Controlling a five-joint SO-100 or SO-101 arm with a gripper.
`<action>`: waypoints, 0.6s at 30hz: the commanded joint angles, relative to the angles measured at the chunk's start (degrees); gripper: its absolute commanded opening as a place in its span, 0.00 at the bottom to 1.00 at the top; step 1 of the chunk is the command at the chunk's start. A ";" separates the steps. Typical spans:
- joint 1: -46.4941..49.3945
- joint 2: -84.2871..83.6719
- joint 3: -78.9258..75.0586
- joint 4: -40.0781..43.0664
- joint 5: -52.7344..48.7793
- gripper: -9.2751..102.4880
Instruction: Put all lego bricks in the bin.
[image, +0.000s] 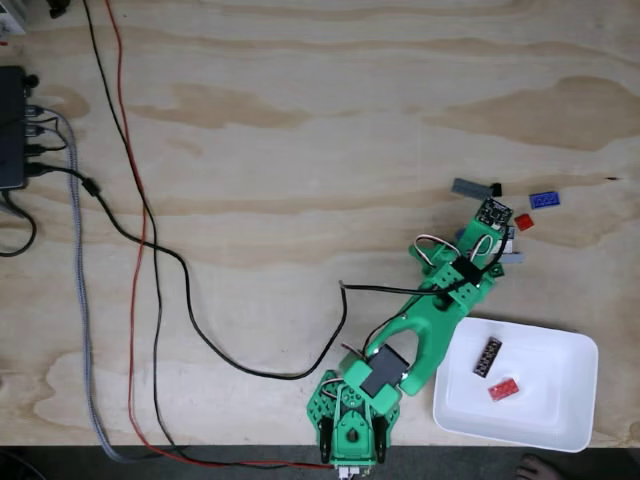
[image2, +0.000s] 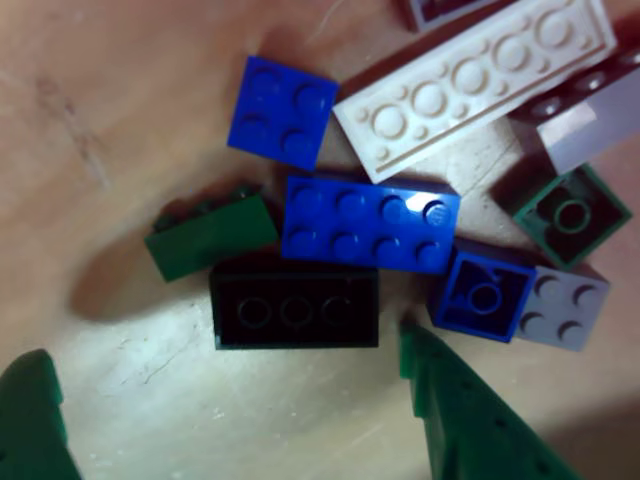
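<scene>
In the fixed view my green arm reaches from the table's front edge up and right, and the gripper (image: 492, 224) hangs over a cluster of lego bricks. Around it lie a grey plate (image: 470, 187), a blue brick (image: 544, 199) and a red brick (image: 524, 221). The white bin (image: 560, 345) stands at the lower right with a dark brick (image: 487, 356) and a red brick (image: 503, 389) inside. In the other view my gripper (image2: 222, 350) is open above a black brick (image2: 293, 308). Behind that are a blue brick (image2: 370, 222), a green brick (image2: 210, 235) and a white plate (image2: 475, 85).
A black box (image: 12, 130) with cables sits at the left edge in the fixed view. A black cable (image: 190, 310) and a red cable (image: 138, 300) run across the wooden table toward the arm's base. A person's toes (image: 545, 468) show beyond the front edge.
</scene>
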 joint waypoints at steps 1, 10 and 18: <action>1.58 -1.23 -0.79 -3.87 -0.62 0.43; -0.79 -0.88 -0.44 -5.19 -0.79 0.09; -12.04 26.37 -1.67 19.86 22.24 0.08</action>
